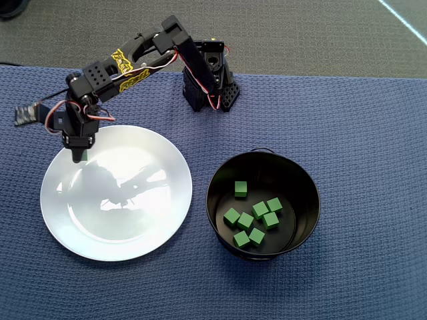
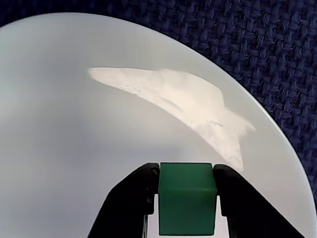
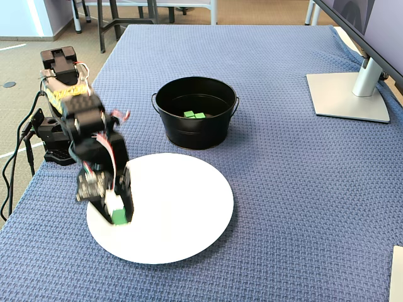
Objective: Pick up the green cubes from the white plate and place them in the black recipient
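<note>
Now the gripper (image 2: 187,198) is clenching the last green cube (image 2: 187,198) above the white plate's (image 1: 140,227) rim, presumably for carrying to the black recipient (image 1: 220,180), where eight cubes (image 1: 253,217) are sitting

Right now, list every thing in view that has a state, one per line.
Gripper: jaws shut on one green cube, over the plate's edge.
Held cube: clamped between the jaws.
White plate: no loose cubes on it.
Black pot: upright, eight green cubes inside.
Cubes in the pot: lying loose on its bottom.
</note>
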`<state>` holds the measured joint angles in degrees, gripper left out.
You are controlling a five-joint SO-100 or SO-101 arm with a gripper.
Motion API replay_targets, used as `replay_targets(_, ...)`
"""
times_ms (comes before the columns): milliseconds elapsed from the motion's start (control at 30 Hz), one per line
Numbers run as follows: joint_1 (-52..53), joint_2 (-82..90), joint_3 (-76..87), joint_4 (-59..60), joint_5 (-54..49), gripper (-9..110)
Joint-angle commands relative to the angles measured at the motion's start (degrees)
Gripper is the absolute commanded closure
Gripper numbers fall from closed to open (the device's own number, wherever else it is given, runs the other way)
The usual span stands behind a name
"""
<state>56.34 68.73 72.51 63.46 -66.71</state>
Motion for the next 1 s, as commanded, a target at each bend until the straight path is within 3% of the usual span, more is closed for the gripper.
replay_targets(0,-3.08,9.05,-11.78,9.32,9.58,101)
replay_targets(167,-9.32,16.88,-14.59,10.28,28.65,101)
replay_targets(333,-23.47,24.70,-11.43,14.06,41.84,102)
replay_targets(500,-41.57,31.99,-3.87,16.35,50.80,102)
replay_targets(700,-59.68,38.23,11.25,10.90,59.41,102)
replay_targets(967,-65.21,41.48,28.92,-2.46,63.81,101)
